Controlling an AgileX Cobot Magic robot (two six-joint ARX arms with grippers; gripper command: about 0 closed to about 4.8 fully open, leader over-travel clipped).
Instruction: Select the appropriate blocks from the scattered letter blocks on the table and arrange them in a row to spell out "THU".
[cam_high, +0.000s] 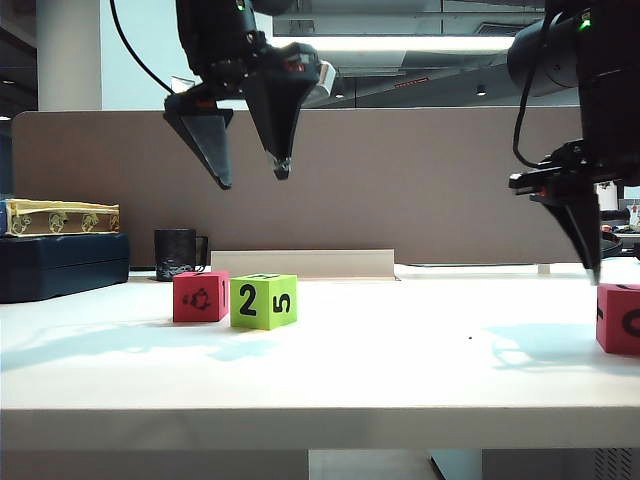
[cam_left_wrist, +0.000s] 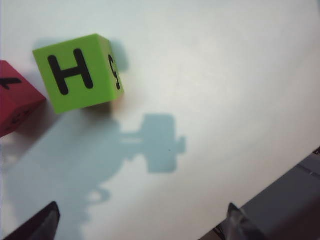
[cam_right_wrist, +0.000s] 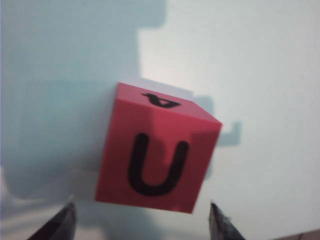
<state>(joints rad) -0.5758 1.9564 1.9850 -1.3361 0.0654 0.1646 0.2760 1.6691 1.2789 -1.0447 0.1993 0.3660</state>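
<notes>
A: Three letter blocks on the white table (cam_high: 400, 340). Red block (cam_high: 200, 296) and green H block (cam_high: 263, 300) side by side, touching, left of the middle. Red U block (cam_high: 619, 317) far off at the right edge of the outside view.

B: Left gripper (cam_high: 250, 172)?

A: High over the red and green pair. Fingers spread wide, holding nothing. The two tips, a shadow and both blocks in the left wrist view.

B: Right gripper (cam_high: 590, 262)?

A: Just above the U block, pointing down. Fingers (cam_right_wrist: 220, 222) apart, one on each side of the cube in the right wrist view. Nothing held yet, not touching as far as seen.

B: Look of the blocks?

A: Small foam cubes, black marks on each face. Green one (cam_left_wrist: 77, 72) shows H on top, 2 and 5 on the sides. Red one beside it (cam_left_wrist: 15, 102) shows a little animal drawing in front; top letter mostly cut off, hard to read. U block (cam_right_wrist: 157, 155) shows a clear U on top.

B: Possible trouble?

A: Soft cube, so a hard squeeze could squash it or pop it out. Crooked grab could turn it, with the U no longer on top. Block close to the table's right side, so a bump could knock it off. Later, setting it down too near the green one could push the row crooked.
</notes>
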